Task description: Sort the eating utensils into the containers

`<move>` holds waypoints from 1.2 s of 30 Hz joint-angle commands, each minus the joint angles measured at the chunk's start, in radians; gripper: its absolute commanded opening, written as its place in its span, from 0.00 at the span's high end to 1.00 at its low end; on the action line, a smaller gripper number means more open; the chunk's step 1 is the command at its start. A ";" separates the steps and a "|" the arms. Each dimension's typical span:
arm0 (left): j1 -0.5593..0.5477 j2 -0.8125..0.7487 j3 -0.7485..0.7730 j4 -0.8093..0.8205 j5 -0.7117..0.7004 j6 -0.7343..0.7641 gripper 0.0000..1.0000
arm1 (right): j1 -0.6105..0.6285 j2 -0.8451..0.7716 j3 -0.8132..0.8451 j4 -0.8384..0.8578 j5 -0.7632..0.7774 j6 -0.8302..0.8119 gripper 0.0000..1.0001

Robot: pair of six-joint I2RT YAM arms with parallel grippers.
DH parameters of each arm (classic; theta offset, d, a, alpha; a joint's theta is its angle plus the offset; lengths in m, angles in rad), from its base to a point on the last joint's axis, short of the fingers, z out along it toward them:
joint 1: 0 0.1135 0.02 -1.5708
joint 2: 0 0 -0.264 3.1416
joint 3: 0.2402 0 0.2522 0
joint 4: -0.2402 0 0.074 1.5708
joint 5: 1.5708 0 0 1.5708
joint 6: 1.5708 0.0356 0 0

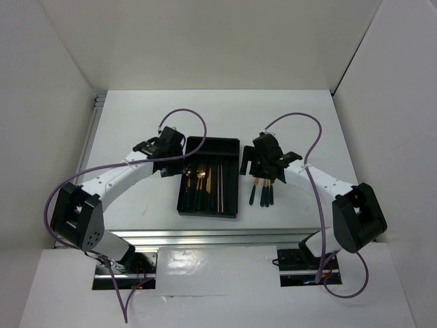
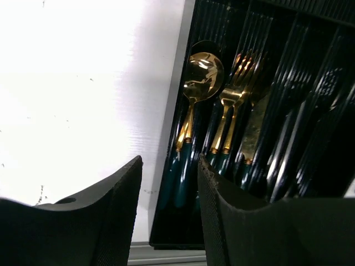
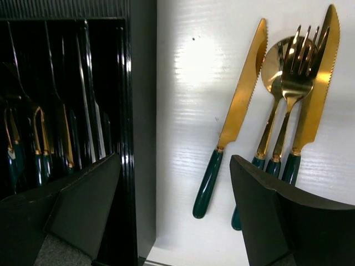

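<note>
Left pincer is being held part-spread over the left wall of the tray, with nothing pinched. A spoon and forks are being kept in its left compartments. Right pincer is being held spread wide and empty above the loose utensils, which are lying between the tray and the tabletop's right edge. The lone knife is being framed between the jaws, probably because it's clear of the overlapped pile.

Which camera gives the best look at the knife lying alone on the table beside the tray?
The right wrist view: the lone knife shows whole, serrated gold blade and green handle, apart from the tray. The top view shows it only as a small dark sliver. The left wrist view misses it.
</note>
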 commanded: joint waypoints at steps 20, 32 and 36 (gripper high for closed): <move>0.056 0.140 -0.072 0.179 0.131 0.117 0.64 | 0.008 -0.022 0.000 -0.097 0.118 0.064 0.13; 0.047 0.197 -0.052 0.142 0.068 0.086 0.99 | 0.008 -0.013 -0.039 -0.088 0.099 0.083 0.13; 0.047 0.197 -0.052 0.124 0.057 0.086 1.00 | 0.008 -0.013 -0.059 -0.066 0.099 0.092 0.13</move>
